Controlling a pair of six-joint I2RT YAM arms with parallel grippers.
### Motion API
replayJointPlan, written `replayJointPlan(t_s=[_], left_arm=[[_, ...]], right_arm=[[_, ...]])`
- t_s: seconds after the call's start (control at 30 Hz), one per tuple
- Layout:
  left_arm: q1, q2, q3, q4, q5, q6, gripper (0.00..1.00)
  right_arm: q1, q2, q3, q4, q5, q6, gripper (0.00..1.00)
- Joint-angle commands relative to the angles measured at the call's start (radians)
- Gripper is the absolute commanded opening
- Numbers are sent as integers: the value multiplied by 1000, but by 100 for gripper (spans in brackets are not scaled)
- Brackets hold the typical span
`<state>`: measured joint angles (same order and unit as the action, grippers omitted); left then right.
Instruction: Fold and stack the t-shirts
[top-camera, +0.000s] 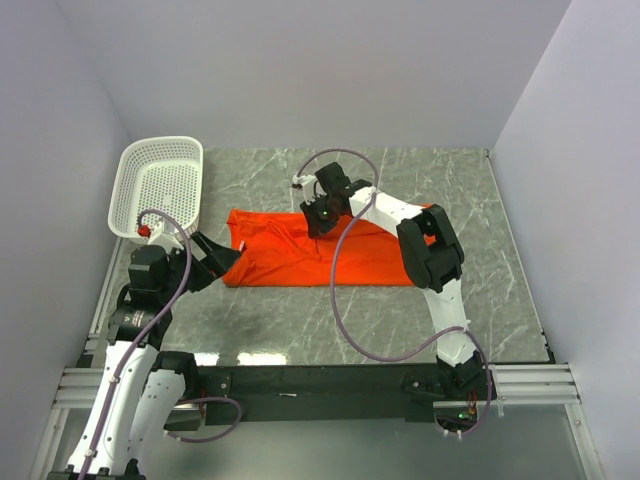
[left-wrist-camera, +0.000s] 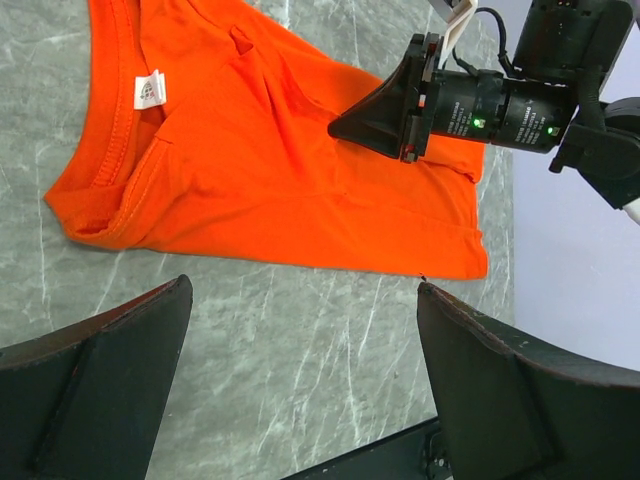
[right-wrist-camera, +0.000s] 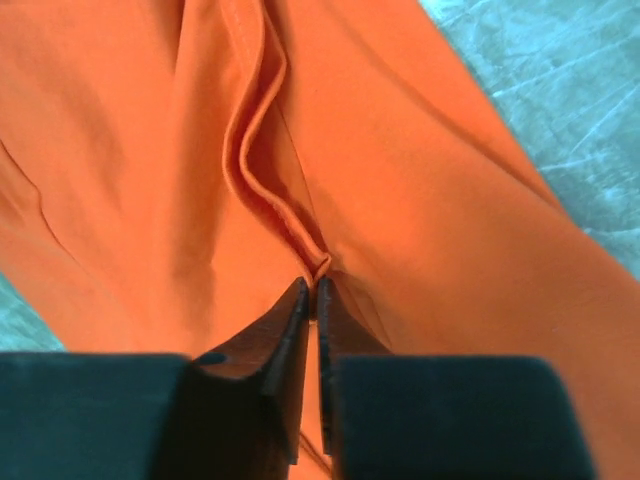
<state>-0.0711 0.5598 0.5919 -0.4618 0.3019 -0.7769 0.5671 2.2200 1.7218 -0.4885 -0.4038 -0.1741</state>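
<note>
An orange-red t-shirt (top-camera: 285, 255) lies spread across the middle of the marble table, its collar and white label (left-wrist-camera: 149, 90) toward the left end. My right gripper (top-camera: 320, 222) is down on the shirt's upper middle. In the right wrist view its jaws are shut on a pinched ridge of the t-shirt fabric (right-wrist-camera: 270, 150), right gripper (right-wrist-camera: 313, 285). My left gripper (top-camera: 215, 262) hovers just off the shirt's left end, wide open with nothing between its fingers (left-wrist-camera: 105, 385); bare table shows between them.
A white perforated basket (top-camera: 160, 185) stands tilted at the back left of the table, just behind my left arm. The table's near edge is a black rail (top-camera: 330, 380). Grey walls close in the left, back and right sides.
</note>
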Motion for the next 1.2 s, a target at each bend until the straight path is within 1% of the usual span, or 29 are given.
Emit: replayJointPlan(t_s=[0.0, 0.03, 0.1, 0.27, 0.4, 0.57, 0.67, 0.7, 0.77, 0.8, 0.83, 0.9, 0.93, 0.97, 1.0, 1.03, 1.07, 1.1, 1.13, 1.17], left_arm=[[5, -15, -9, 14, 14, -19, 99], [5, -15, -10, 15, 11, -24, 99], [5, -15, -23, 9, 3, -45, 99], [5, 18, -52, -9, -30, -116, 98], [5, 54, -79, -23, -81, -194, 94], [5, 97, -104, -23, -129, -271, 91], [5, 138, -128, -5, -135, -318, 84], [5, 153, -135, 9, -124, -324, 80], [5, 210, -156, 57, -89, -331, 77], [5, 233, -164, 80, -72, -326, 76], [5, 255, -170, 98, -46, -323, 75], [5, 316, -172, 132, -30, -302, 76], [4, 336, -167, 127, -33, -294, 76], [4, 366, -159, 118, -50, -285, 76], [4, 377, -159, 124, -55, -283, 77], [4, 387, -162, 133, -56, -283, 77], [2, 403, -167, 141, -63, -292, 77], [2, 414, -176, 176, -78, -294, 76], [1, 432, -181, 193, -86, -294, 74], [1, 474, -179, 209, -99, -292, 74]], right_arm=[[8, -29, 18, 34, 31, 9, 6], [7, -51, -2, 42, 54, 8, 2], [4, -72, -25, 65, 75, 12, 0], [-6, -125, -62, 93, 146, 21, 0], [-10, -132, -73, 94, 163, 25, 0], [-13, -129, -71, 85, 184, 30, 0], [-13, -128, -65, 76, 223, 36, 0], [-12, -134, -70, 76, 232, 36, 2], [-13, -138, -73, 70, 256, 38, 9], [-15, -143, -83, 70, 263, 35, 16], [-18, -158, -88, 68, 269, 32, 37], [-26, -184, -112, 62, 273, 7, 50], [-33, -225, -126, 64, 270, -10, 58], [-39, -252, -143, 57, 251, -34, 60], [-44, -305, -181, 50, 231, -109, 64], [-49, -336, -200, 33, 192, -161, 66], [-58, -367, -223, -5, 148, -213, 66], [-61, -397, -278, -22, 57, -302, 66], [-62, -466, -313, -24, 36, -324, 66], [-62, -502, -352, -12, 19, -340, 67]])
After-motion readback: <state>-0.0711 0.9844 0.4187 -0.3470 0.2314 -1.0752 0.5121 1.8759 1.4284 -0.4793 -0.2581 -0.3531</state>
